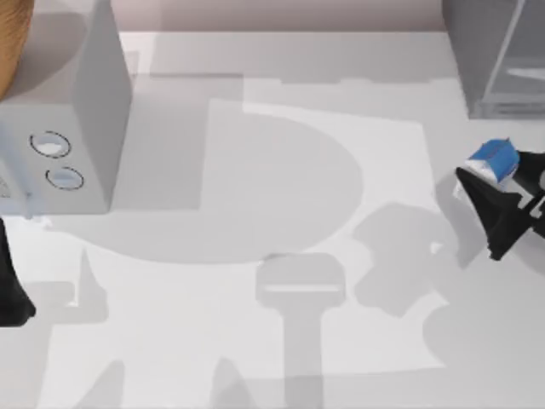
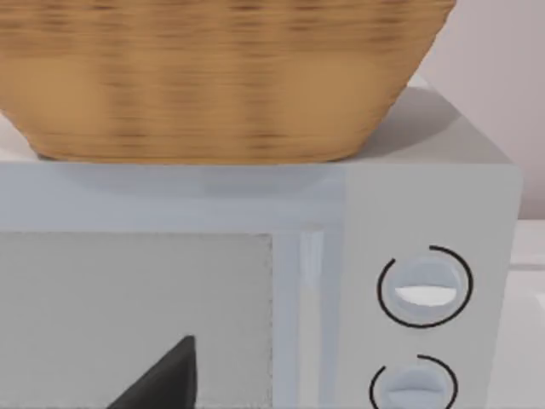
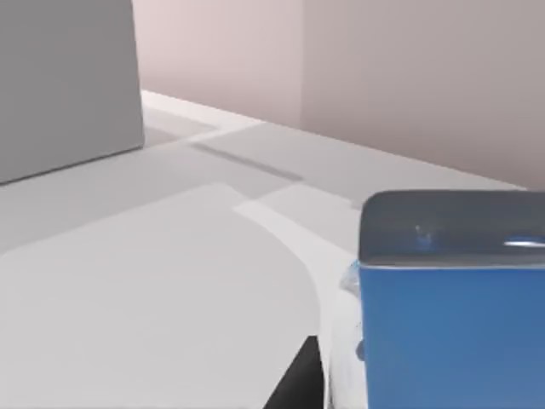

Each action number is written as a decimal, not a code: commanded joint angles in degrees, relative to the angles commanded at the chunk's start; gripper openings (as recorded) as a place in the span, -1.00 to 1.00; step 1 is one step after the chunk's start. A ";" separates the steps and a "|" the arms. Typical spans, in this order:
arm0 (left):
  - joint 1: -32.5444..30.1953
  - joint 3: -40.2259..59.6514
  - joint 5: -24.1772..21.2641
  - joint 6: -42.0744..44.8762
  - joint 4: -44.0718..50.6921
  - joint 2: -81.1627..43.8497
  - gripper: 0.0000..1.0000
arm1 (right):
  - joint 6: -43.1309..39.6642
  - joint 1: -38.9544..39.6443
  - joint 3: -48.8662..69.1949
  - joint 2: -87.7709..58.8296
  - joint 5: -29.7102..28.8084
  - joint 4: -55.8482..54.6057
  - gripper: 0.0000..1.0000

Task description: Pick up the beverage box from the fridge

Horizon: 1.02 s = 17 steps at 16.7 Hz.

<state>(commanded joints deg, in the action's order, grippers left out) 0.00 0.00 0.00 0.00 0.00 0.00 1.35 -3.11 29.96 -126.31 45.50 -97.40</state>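
Observation:
The beverage box (image 1: 493, 158), a small blue carton with white patches, is out in front of the fridge (image 1: 482, 56), the dark-grey cabinet with a glassy panel at the table's back right. My right gripper (image 1: 499, 173) is shut on it, black fingers on either side, near the table's right edge. In the right wrist view the blue carton (image 3: 451, 328) stands close up with a black finger (image 3: 298, 385) beside it. My left arm (image 1: 12, 290) is parked at the left edge, facing the lighter grey box.
A light grey box with two round dials (image 1: 72, 111) stands at the back left, and a woven basket (image 2: 221, 77) rests on top of it. Its dials (image 2: 423, 286) face the left wrist camera. The white table (image 1: 255, 213) stretches between the two arms.

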 joint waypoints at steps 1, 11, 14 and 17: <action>0.00 0.00 0.00 0.00 0.00 0.00 1.00 | 0.10 0.24 -0.22 0.09 -0.07 0.16 -1.00; 0.00 0.00 0.00 0.00 0.00 0.00 1.00 | -0.28 7.90 11.84 -7.67 -7.99 4.45 -1.00; 0.00 0.00 0.00 0.00 0.00 0.00 1.00 | -0.28 7.90 11.84 -7.67 -7.99 4.45 -1.00; 0.00 0.00 0.00 0.00 0.00 0.00 1.00 | -0.28 7.90 11.84 -7.67 -7.99 4.45 -0.55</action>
<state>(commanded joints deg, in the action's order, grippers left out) 0.00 0.00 0.00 0.00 0.00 0.00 1.07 4.78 41.80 -133.98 37.51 -92.95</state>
